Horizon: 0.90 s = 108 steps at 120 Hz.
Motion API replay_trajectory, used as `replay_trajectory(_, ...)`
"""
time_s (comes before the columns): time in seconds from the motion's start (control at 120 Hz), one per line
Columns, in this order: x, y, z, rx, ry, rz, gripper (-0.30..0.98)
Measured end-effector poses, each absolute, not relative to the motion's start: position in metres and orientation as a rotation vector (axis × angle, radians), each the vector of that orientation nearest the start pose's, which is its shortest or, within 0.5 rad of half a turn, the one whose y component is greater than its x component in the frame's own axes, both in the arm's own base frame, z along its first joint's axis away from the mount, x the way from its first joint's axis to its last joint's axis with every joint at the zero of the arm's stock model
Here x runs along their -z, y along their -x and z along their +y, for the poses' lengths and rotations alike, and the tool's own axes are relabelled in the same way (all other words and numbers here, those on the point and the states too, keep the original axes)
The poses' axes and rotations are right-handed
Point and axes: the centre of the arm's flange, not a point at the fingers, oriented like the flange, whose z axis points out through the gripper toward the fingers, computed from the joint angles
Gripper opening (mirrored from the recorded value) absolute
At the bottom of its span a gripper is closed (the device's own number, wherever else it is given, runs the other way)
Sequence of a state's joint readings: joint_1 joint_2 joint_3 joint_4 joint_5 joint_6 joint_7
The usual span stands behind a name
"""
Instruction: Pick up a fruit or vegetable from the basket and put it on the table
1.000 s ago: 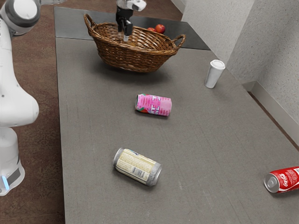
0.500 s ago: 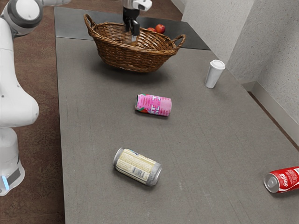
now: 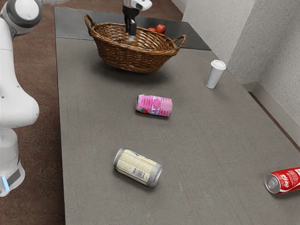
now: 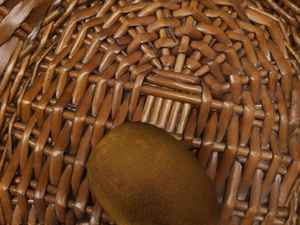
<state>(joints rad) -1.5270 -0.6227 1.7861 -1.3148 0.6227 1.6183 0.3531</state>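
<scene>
A centred squeeze across the narrow width of the mango (image 4: 152, 176), lying close by the pincer (image 3: 131, 38) inside the wicker basket (image 3: 136, 57), is being called for, though the pincer's opening and any hold cannot be told.

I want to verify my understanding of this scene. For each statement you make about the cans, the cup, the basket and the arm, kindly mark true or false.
1. The white cup stands upright. True.
2. The pink can stands on its end. False: the pink can lies on its side.
3. The wrist view shows a greenish-brown fruit against woven wicker. True.
4. The end effector is at the red can. False: it is at the basket.
</scene>
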Motion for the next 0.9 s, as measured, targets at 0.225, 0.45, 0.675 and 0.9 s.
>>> replay_trajectory(0.225, -0.573, -0.488, 0.434, 0.12, 3.079, -0.313, 0.67)
replay_trajectory(0.45, -0.583, -0.475, 0.453, 0.151, 3.035, -0.629, 0.67)
replay_trajectory(0.675, -0.568, -0.492, 0.46, 0.188, 3.004, -0.789, 0.67)
replay_trajectory(0.9, -0.552, -0.529, 0.436, 0.257, 3.022, -0.819, 0.67)
